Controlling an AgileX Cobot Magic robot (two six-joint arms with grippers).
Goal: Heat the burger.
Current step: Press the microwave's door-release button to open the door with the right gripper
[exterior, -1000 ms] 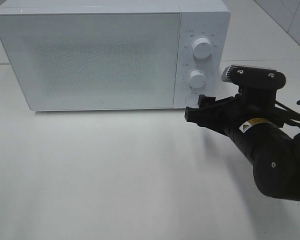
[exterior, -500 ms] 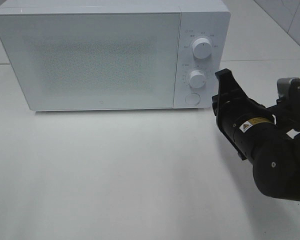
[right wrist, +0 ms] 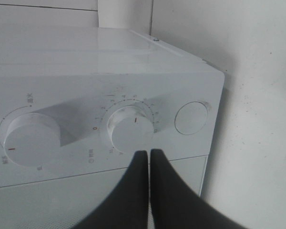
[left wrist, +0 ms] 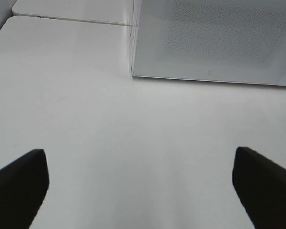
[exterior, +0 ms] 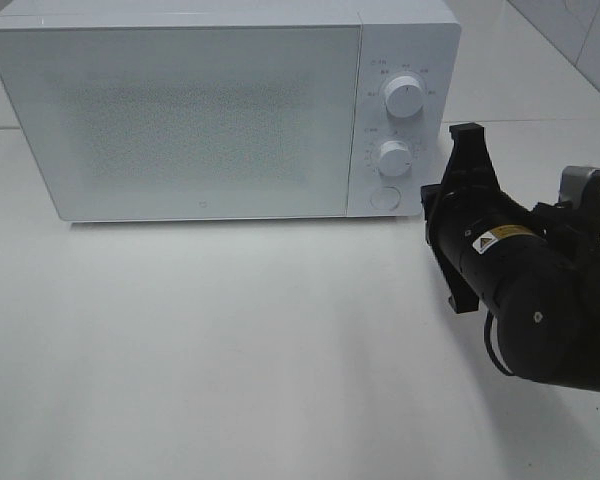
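The burger shows in no view. The white microwave (exterior: 200, 110) stands at the back of the table with its door closed. My right gripper (right wrist: 149, 153) is shut with nothing between its fingers. Its tips sit just short of the lower knob (right wrist: 131, 126), which has the round door button (right wrist: 191, 118) on one side and the upper knob (right wrist: 28, 138) on the other. In the exterior high view the right arm (exterior: 520, 290) is rolled on its side by the control panel (exterior: 394, 157). My left gripper (left wrist: 140, 183) is open over bare table, with the microwave door (left wrist: 214, 43) ahead of it.
A white tabletop (exterior: 230, 340) stretches in front of the microwave. A tiled wall (exterior: 580, 40) rises at the back right. The table's far left edge (left wrist: 5, 28) shows in the left wrist view.
My right gripper has shut, drawn back from the door button toward the right and rolled onto its side. The left gripper stays open and the microwave door stays closed.
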